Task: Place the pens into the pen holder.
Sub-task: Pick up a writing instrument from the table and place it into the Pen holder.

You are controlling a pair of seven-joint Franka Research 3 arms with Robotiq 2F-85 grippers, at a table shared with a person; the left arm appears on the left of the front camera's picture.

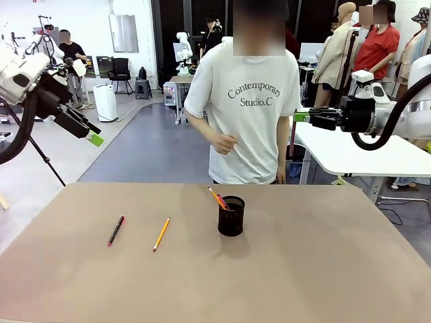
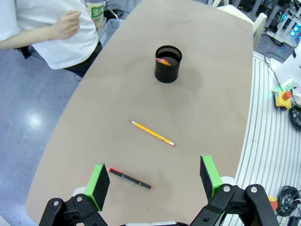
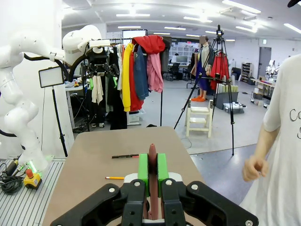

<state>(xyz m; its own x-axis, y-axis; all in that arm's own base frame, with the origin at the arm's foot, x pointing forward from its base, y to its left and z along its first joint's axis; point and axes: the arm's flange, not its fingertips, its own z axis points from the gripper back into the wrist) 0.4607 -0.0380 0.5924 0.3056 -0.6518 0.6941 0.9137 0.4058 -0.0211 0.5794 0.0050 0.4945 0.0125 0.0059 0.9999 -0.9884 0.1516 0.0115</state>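
A black pen (image 1: 116,230) with red ends and a yellow-orange pencil (image 1: 161,233) lie on the brown table, left of centre. Right of them stands the black mesh pen holder (image 1: 231,216) with two pens (image 1: 218,198) leaning out of it. My left gripper (image 1: 93,133) hangs high over the table's left side, open. In its wrist view the left gripper (image 2: 154,175) frames the black pen (image 2: 130,177) far below, with the pencil (image 2: 152,132) and pen holder (image 2: 168,64) beyond. My right gripper (image 1: 300,116) is shut, high at the right, pointing left. In its own view the right gripper (image 3: 153,162) has a dark red stick between its green pads.
A person in a white T-shirt (image 1: 246,108) stands at the far edge behind the holder, one hand (image 1: 225,143) raised at the waist. A white table (image 1: 363,158) sits behind on the right. The brown tabletop (image 1: 303,269) is bare on its right half.
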